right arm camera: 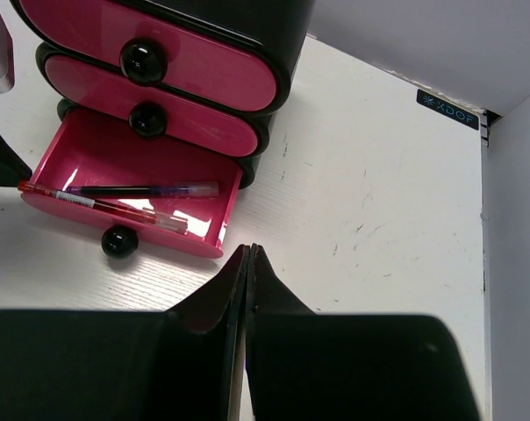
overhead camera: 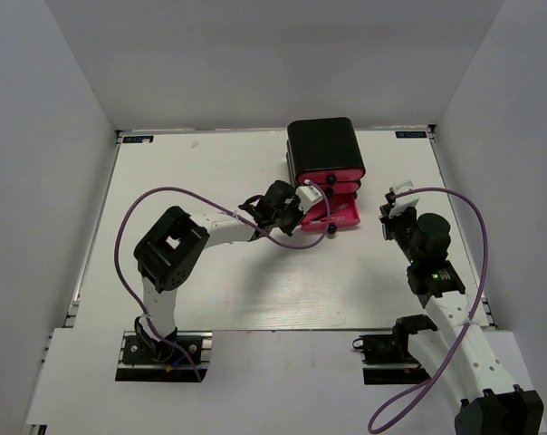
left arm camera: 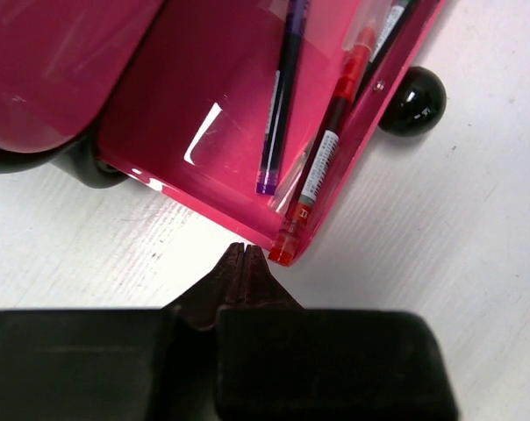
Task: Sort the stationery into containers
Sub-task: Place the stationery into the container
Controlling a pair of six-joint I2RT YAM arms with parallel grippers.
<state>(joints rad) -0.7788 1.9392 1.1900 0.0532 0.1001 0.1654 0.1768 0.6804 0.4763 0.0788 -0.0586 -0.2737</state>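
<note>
Left wrist view shows my left claw (left arm camera: 245,253) clenched empty just beside the corner of the open bottom drawer (left arm camera: 186,114), where the red pen (left arm camera: 331,149) and purple pen (left arm camera: 281,96) lie, so I judge closing is the step, needing a square push on its front; my right claw (right arm camera: 248,256) is clenched empty too.

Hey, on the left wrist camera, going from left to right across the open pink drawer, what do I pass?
purple pen → red pen → black knob, which is outside the drawer's front wall.
</note>
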